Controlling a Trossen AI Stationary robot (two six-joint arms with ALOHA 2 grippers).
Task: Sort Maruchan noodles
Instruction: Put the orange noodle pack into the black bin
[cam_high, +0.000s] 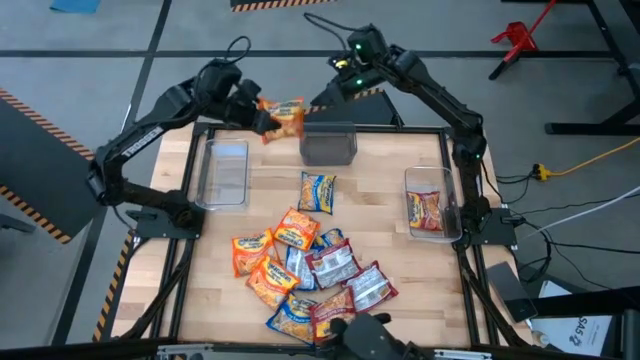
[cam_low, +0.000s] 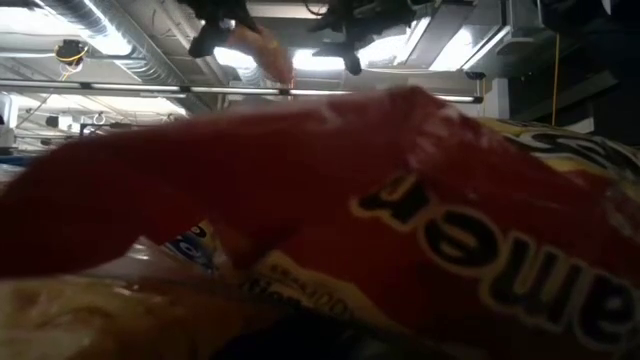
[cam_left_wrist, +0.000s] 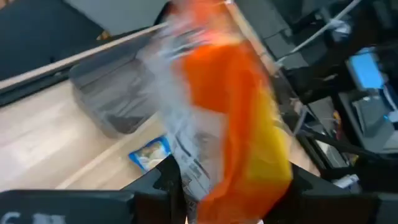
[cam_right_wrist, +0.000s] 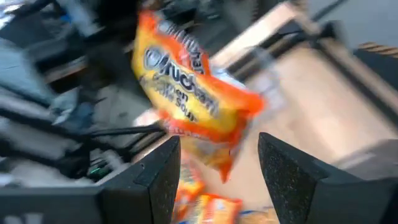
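At the table's left edge a clear bin (cam_high: 226, 173) sits lengthwise, and nothing shows inside it. Above its far end the left gripper (cam_high: 262, 118) hangs beyond the table's far rim, clamped on an orange packet (cam_high: 284, 117) that juts out toward the middle — in the left wrist view that packet (cam_left_wrist: 233, 118) fills the gap between the dark fingers (cam_left_wrist: 163, 180).

At the far edge's centre stands a grey-looking bin (cam_high: 328, 143). The right gripper (cam_high: 343, 82) hovers past it, off the table's far side, near the held packet; its fingers (cam_right_wrist: 155, 171) stand apart with the orange packet (cam_right_wrist: 186, 93) seen ahead of them, not gripped.

One blue-and-yellow packet (cam_high: 317, 192) lies alone in the open wood mid-table, with bare board all round it. The pile of noodle packets (cam_high: 305, 270) — orange, red-and-silver, blue-and-yellow, overlapping — crowds the near edge, and in the low view a red packet (cam_low: 330, 210) blocks most of the scene.

By the right edge a third bin (cam_high: 433, 205) holds a red packet (cam_high: 425, 210).
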